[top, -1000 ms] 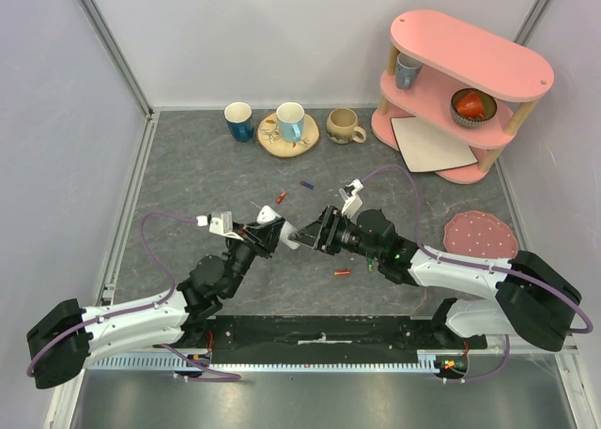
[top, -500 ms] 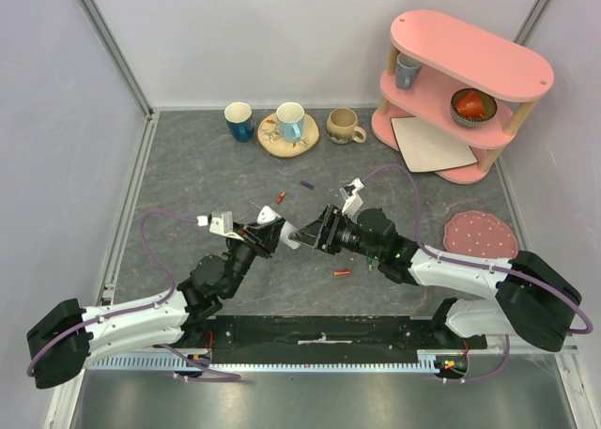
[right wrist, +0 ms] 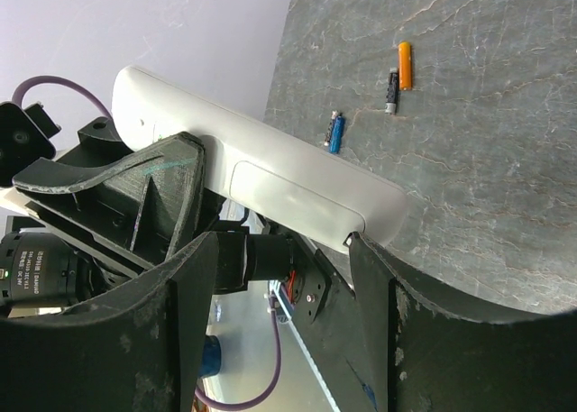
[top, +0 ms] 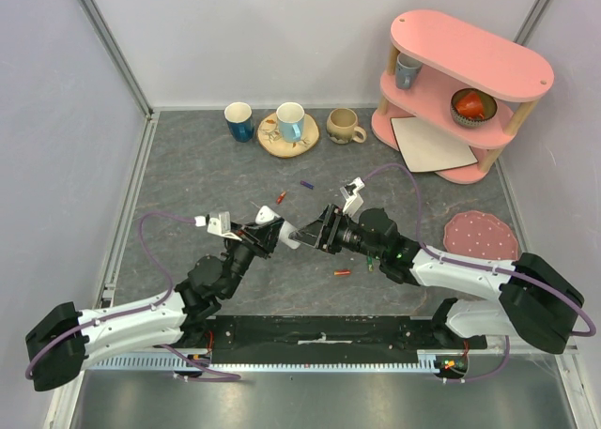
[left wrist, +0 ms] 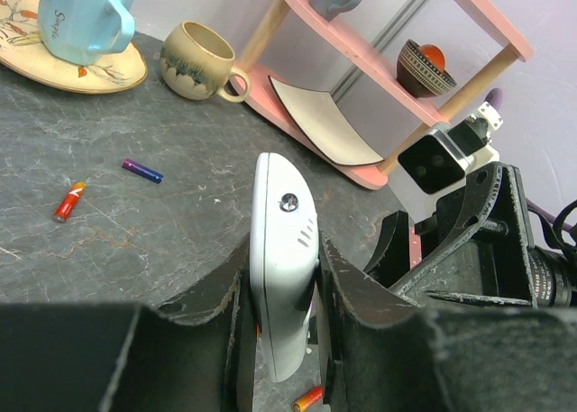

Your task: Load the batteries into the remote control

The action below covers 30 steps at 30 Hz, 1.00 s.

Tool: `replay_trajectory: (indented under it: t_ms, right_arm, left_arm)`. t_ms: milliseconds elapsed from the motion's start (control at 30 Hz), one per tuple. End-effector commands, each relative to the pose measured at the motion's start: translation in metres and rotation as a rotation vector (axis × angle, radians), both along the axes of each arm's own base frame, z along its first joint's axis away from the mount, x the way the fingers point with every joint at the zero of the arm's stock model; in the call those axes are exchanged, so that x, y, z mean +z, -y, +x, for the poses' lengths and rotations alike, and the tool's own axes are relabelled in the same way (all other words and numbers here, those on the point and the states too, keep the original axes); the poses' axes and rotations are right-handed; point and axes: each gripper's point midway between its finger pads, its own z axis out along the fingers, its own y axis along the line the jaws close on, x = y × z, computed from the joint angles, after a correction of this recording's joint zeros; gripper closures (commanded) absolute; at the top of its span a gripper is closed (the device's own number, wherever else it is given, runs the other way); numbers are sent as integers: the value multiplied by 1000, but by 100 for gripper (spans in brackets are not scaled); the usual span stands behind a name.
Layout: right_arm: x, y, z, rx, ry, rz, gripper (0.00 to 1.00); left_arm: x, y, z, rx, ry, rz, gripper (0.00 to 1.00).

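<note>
Almost nothing moved since earlier frames: left arm crept a touch, both arms otherwise held pose over desk (top: 207,176). Left claw (left wrist: 285,277) clamped tight on remote control (left wrist: 279,205), raised edge-up. Right claw (right wrist: 278,194) open in front of remote's back, one fingertip at battery cover's edge; pushing or merely touching, couldn't tell. Battery cover (right wrist: 297,191) looked closed. Batteries (top: 343,273) lay loose on desk — none loaded, whole job left.

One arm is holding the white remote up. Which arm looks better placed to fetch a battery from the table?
Probably the right. The right tool is open and empty, and a red-orange battery lies beside that arm; the left tool is shut on the remote control.
</note>
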Motion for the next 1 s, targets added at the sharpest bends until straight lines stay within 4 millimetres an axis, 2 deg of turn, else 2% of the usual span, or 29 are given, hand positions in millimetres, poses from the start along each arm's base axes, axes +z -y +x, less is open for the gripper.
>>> replay_trajectory:
  t_ms: [0, 967]
  right_arm:
    - [78, -7, 9, -6, 154, 190, 32]
    - [77, -5, 7, -5, 147, 188, 32]
  left_arm:
    - [2, 12, -9, -65, -21, -9, 98]
    - [-1, 6, -2, -14, -40, 18, 98]
